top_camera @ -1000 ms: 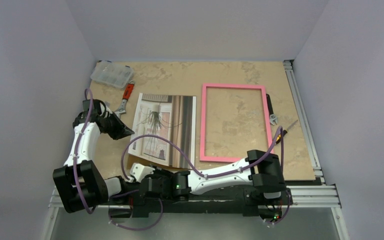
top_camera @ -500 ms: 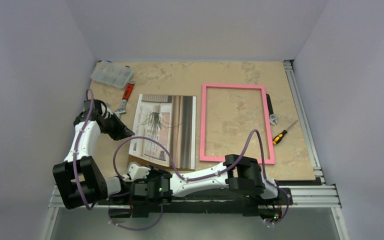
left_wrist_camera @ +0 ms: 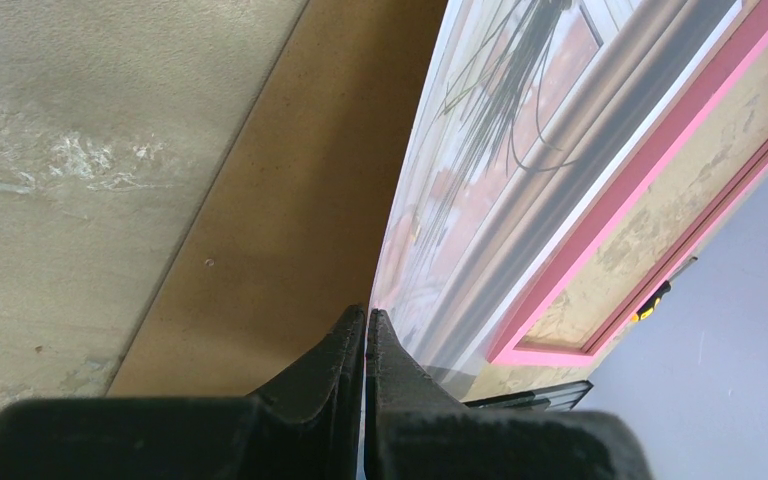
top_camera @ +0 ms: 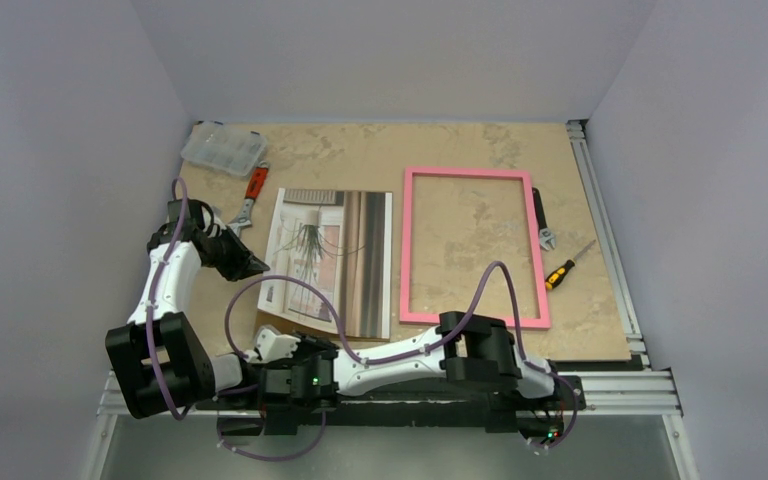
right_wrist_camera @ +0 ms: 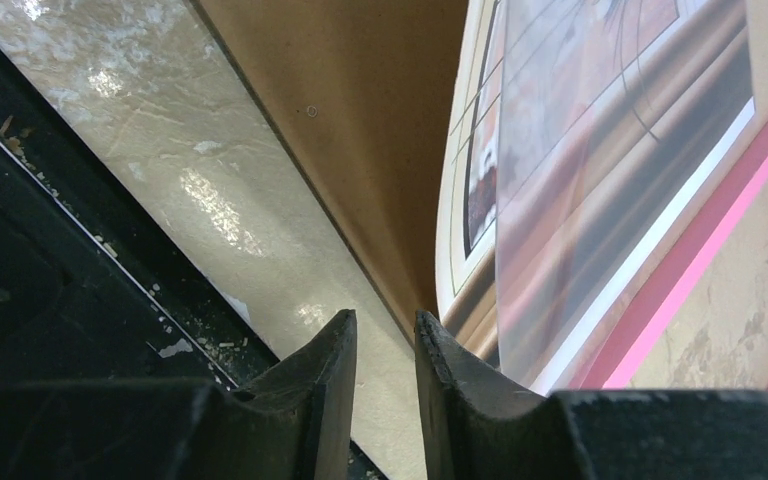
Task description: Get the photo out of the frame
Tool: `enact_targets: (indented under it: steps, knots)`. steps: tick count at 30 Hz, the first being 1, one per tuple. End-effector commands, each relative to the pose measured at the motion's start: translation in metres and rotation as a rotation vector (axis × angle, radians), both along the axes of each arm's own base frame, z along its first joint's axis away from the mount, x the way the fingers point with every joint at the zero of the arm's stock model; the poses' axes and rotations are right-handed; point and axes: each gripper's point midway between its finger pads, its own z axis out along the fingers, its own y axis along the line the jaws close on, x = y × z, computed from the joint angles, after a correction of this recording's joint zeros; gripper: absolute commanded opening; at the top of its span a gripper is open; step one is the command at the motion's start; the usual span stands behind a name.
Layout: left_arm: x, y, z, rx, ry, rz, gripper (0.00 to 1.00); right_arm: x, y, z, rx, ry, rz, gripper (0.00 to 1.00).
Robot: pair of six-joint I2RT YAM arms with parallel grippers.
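The empty pink frame (top_camera: 470, 245) lies flat at the right of centre, with the table showing through it. To its left the photo (top_camera: 330, 260) rests on a brown backing board (left_wrist_camera: 290, 200) with a clear sheet (right_wrist_camera: 580, 250) over part of it. My left gripper (top_camera: 257, 265) is shut on the photo's left edge, which curls up off the board; the fingertips (left_wrist_camera: 365, 312) meet right at that edge. My right gripper (top_camera: 272, 345) hovers low by the board's near corner. Its jaws (right_wrist_camera: 385, 318) stand a little apart with nothing between them.
A clear organiser box (top_camera: 223, 148) and a red-handled wrench (top_camera: 252, 190) lie at the back left. A black wrench (top_camera: 543, 225) and a screwdriver (top_camera: 560, 270) lie right of the frame. The right arm stretches across the table's near edge, above black rails (right_wrist_camera: 50, 260).
The right arm has folded further left and back towards the bases, and its jaws have narrowed. The left gripper, photo and frame have stayed put.
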Motion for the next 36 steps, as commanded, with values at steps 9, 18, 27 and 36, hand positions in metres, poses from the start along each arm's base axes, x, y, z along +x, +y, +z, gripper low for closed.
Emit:
enact_targets:
  steps: [9, 18, 27, 36]
  knots:
    - [0.007, -0.001, 0.012, 0.004, -0.042, -0.021, 0.00, 0.019, 0.010, 0.011, 0.025, -0.115, -0.059, 0.26]
    - [0.007, -0.001, 0.011, 0.004, -0.038, -0.024, 0.00, 0.025, 0.006, 0.013, 0.019, -0.142, -0.084, 0.25]
    - [0.007, -0.001, 0.012, 0.005, -0.040, -0.025, 0.00, 0.031, 0.002, 0.021, 0.017, -0.151, -0.106, 0.26]
    - [0.009, 0.002, 0.012, 0.014, -0.036, -0.024, 0.00, 0.026, -0.001, 0.034, 0.044, -0.121, -0.100, 0.26]
